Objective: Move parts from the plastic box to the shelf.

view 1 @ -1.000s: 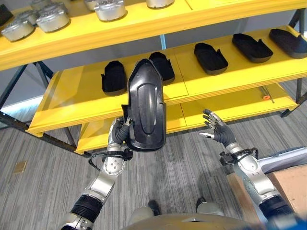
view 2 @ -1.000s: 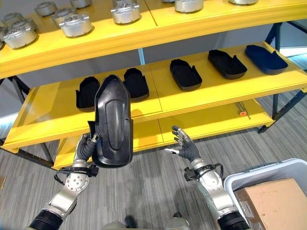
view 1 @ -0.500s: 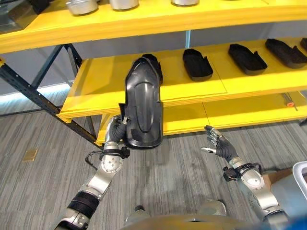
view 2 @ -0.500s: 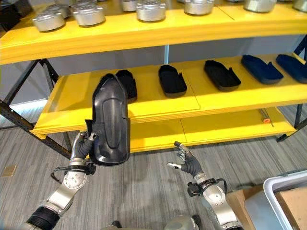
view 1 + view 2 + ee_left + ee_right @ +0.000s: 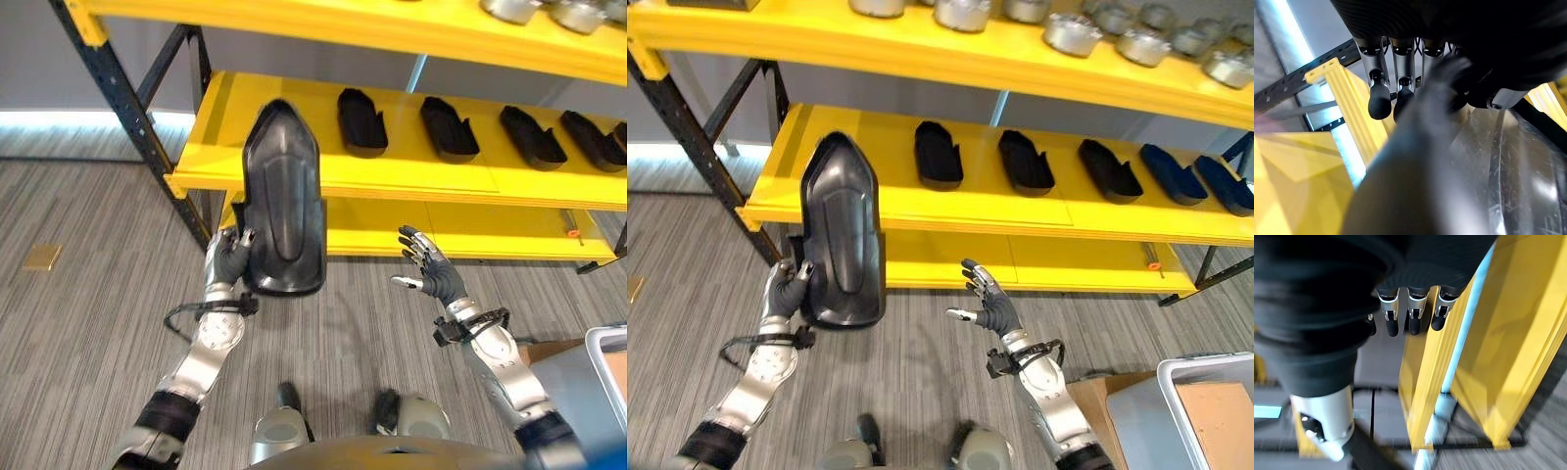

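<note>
Your left hand (image 5: 227,262) has its fingers wrapped round the lower left edge of a large black moulded plastic shell part (image 5: 283,211), pointed at the top and wide at the base. It's held upright in front of the yellow metal shelf rack (image 5: 411,180), its tip overlapping the middle shelf's left end, w/ its base hanging above the grey striped carpet floor (image 5: 88,294). In the left wrist view the dark-tipped fingers (image 5: 1379,100) sit against the part's rim.

Your right hand (image 5: 986,304) is held up, palm inward, fingers spread & relaxed, carrying nothing, in front of the bottom shelf.

On the middle shelf you've got 5 black shoe-shaped parts in a row in the right eye view: 1st (image 5: 938,153), 2nd (image 5: 1026,162), 3rd (image 5: 1109,168), 4th (image 5: 1172,174), 5th (image 5: 1224,183), all apart from each other. Top shelf has silver round metal housings (image 5: 1066,32), approx 11 in view, some cut off at the frame edge.

One grey plastic box (image 5: 1146,412) sits low on your right, w/ a brown cardboard piece (image 5: 1219,416) inside. A small orange-tipped tool (image 5: 1153,263) lies on the bottom shelf at its right end.
</note>
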